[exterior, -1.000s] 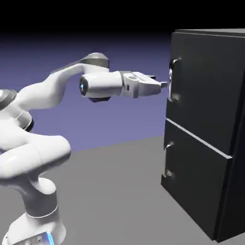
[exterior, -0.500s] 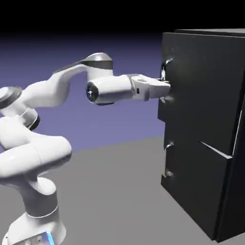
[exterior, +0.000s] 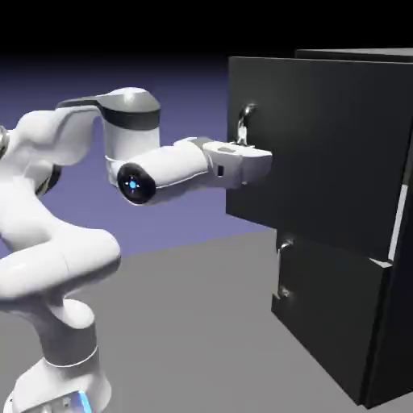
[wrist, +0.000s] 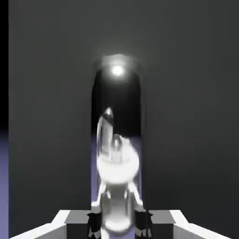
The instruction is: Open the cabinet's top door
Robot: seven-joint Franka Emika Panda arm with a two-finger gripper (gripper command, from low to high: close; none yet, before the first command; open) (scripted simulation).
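The tall matte black cabinet (exterior: 355, 266) stands on the grey worktop (exterior: 193, 323); its large flat black top door (exterior: 314, 153) juts out above the shorter lower panel (exterior: 323, 314), fingers (wrist: 95, 223) flanking its long silver bar handle (exterior: 244, 121).

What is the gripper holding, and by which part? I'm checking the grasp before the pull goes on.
The gripper holds the top door by its silver bar handle, gripped just below the bar's middle between the jaws.

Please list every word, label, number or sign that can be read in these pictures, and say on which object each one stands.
There are none. The cabinet, the top door and its handle are plain, without lettering. The robot arm shows only a blue light, no readable mark. The hand view shows only the handle between the fingers.
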